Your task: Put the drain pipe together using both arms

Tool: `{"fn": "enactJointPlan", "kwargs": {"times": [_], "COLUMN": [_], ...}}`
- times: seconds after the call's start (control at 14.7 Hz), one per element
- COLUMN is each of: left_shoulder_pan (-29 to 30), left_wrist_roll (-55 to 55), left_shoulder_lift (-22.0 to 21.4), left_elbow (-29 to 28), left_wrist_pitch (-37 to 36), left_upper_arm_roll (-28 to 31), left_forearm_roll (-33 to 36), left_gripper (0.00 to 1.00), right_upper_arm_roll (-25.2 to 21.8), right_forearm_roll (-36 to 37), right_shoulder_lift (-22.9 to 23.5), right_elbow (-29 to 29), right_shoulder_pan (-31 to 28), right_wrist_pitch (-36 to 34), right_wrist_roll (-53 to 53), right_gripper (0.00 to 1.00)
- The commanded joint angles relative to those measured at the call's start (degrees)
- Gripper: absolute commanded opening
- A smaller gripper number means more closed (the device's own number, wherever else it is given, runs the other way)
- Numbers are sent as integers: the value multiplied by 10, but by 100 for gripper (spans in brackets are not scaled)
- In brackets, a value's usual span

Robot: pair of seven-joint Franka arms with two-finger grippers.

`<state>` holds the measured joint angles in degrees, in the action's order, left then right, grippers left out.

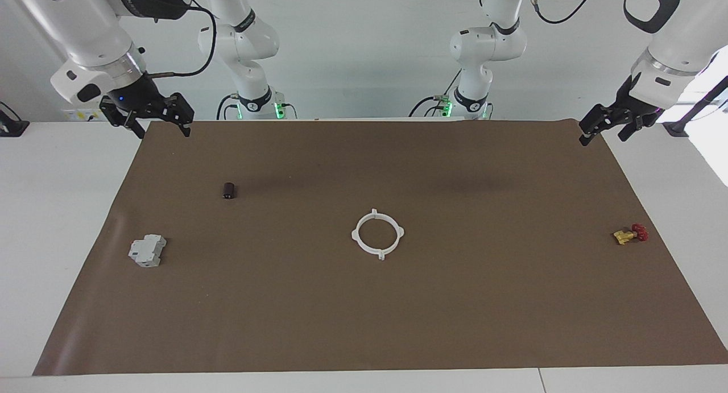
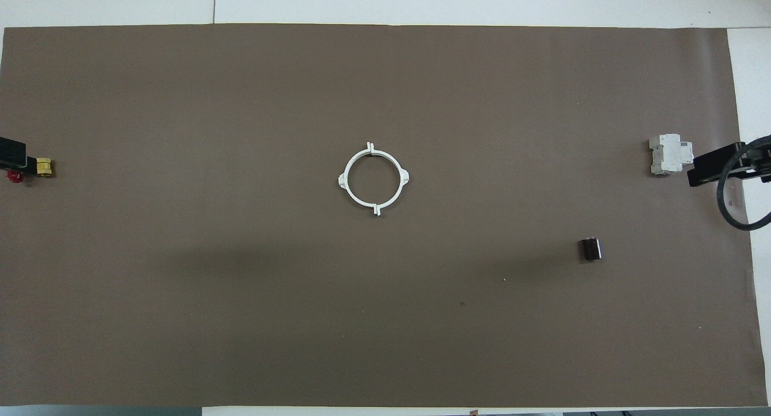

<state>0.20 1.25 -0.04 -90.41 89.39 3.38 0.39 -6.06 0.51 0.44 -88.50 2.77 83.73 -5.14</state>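
The drain pipe's two white half-ring arcs lie joined as one ring (image 1: 400, 232) flat in the middle of the brown mat (image 1: 455, 313); the ring also shows in the overhead view (image 2: 405, 176). No gripper touches it. My right gripper (image 1: 162, 130) is open and empty, raised over the mat's edge at the right arm's end. In the overhead view it (image 2: 717, 166) shows beside the grey block. My left gripper (image 1: 603, 137) is open and empty, raised over the mat's edge at the left arm's end; only its tip (image 2: 13, 153) shows in the overhead view.
A grey boxy block (image 1: 147, 251) (image 2: 667, 154) and a small dark cylinder (image 1: 228, 190) (image 2: 590, 248) lie toward the right arm's end. A yellow valve with a red handle (image 1: 630, 234) (image 2: 42, 167) lies toward the left arm's end.
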Motion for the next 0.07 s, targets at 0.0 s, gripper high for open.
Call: {"fn": "enactJointPlan", "kwargs": {"times": [0.0], "left_shoulder_pan": [4], "left_wrist_roll": [9], "left_shoulder_lift": [-3], "left_elbow": [-4], "left_wrist_pitch": [-6], "left_upper_arm_roll": [-2], "left_forearm_roll": [-8], "left_gripper": [100], "right_upper_arm_roll": [3], "right_forearm_roll": [4], "right_shoulder_lift": [-5], "right_elbow": [-4], "right_shoulder_pan": [-4], "right_wrist_pitch": [8], "right_wrist_roll": [-9], "right_gripper": [100]}}
